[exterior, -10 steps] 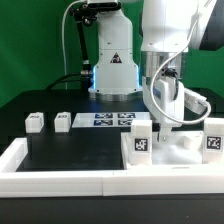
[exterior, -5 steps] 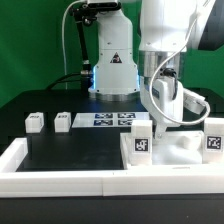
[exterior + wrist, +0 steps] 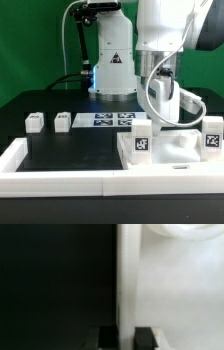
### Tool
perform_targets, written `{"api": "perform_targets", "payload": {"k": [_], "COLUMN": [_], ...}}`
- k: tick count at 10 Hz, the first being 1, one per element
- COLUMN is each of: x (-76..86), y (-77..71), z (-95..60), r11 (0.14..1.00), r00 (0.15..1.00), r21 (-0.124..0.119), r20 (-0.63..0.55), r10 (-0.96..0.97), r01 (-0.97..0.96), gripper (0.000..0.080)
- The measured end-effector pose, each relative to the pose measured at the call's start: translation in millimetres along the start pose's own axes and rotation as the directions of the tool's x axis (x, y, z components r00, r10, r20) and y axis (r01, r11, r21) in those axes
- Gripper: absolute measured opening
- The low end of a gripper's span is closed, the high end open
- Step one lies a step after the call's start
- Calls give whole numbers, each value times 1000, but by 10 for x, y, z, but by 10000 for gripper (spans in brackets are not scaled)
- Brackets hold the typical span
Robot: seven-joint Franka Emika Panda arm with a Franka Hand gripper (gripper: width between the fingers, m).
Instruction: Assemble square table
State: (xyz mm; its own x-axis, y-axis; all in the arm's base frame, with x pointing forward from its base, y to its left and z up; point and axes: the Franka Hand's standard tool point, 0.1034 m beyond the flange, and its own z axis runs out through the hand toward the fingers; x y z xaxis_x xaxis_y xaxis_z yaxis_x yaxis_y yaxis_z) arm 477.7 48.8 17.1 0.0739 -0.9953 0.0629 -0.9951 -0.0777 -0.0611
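Entry: square table, unassembled, on black bench (image 3: 75, 148). Reference piece: square tabletop (image 3: 188, 150), a white slab lying flat, its near side against the long white rim (image 3: 60, 180) of the work surface. One corner hole (image 3: 186, 228) shows empty in the wrist view. Gripper (image 3: 125, 338): set down on the tabletop's edge on the exterior view's left and clenched, with that thin edge between the fingers (image 3: 146, 336), so it is grasping the tabletop itself (best seen from the wrist camera). Outer leg block (image 3: 35, 121) and inner leg block (image 3: 63, 120): loose on the bench, well apart from the tabletop, off to the exterior view's left of it. Left tagged piece (image 3: 142, 141) and right tagged piece (image 3: 213, 137): upright white pieces at the tabletop's two sides. They are probably the other legs, already seated in the tabletop. Marker board (image 3: 108, 120): flat on the bench beyond the tabletop, on the same side as the loose blocks. Progress, as judged: about halfway. The slab is only being handled for placement, two legs are already fitted, and fitting the two loose legs into the corner holes is probably still to do.
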Motion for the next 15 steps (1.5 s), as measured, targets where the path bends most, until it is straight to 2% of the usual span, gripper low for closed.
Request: {"api": "perform_targets", "payload": {"k": [2,8,10,13,15], "x": [13,372,382,519,706], "y": [0,91,96,90,52], "z": [0,-43,-34,-36,-44], "r11": [1000,968,959,907,800], "r00": [1000,967,959,907,798], "r21": [0,-12,-15,-21,-36], "r20": [-1,-21,-22,-34,-54], "r10": [-11,-253,-284,-420,-600], "r01": [11,252,283,420,599], "gripper": [57,57,57,57,58]}}
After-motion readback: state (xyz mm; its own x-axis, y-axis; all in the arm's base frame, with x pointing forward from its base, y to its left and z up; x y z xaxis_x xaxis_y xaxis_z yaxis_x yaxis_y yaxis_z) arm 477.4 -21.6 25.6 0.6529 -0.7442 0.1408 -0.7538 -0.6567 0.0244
